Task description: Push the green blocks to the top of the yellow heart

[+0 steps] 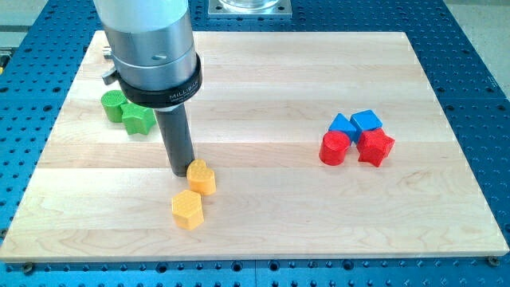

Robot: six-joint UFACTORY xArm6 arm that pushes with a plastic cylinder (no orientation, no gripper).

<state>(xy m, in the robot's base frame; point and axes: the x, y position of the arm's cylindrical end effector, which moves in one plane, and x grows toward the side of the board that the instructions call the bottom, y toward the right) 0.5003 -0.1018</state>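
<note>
Two green blocks sit close together near the upper left of the wooden bench [263, 80] in the camera view: a ribbed green cylinder [114, 104] toward the view's left, partly behind the arm's housing, and a green star-like block [138, 119] just beside it to the lower right, the two touching or very nearly so. Lower down and nearer the middle lie two yellow blocks. The upper one, the yellow heart [201, 176], is hard to read from this angle, so that shape is a best guess; the yellow hexagon [188, 209] lies just below it toward the view's left, a thin gap between them. The rod descends from the grey housing, and my tip [181, 172] rests on the bench just beside the heart's left edge, seemingly touching it. The tip stands well apart from the green pair, which lies up and to the left of it. The arm carries no pincer, so there is no opening or hold to tell of. Far to the view's right a cluster gathers: a blue triangular block [343, 124] and a blue cube [367, 121] behind, a red cylinder [335, 147] and a red star [375, 147] in front
</note>
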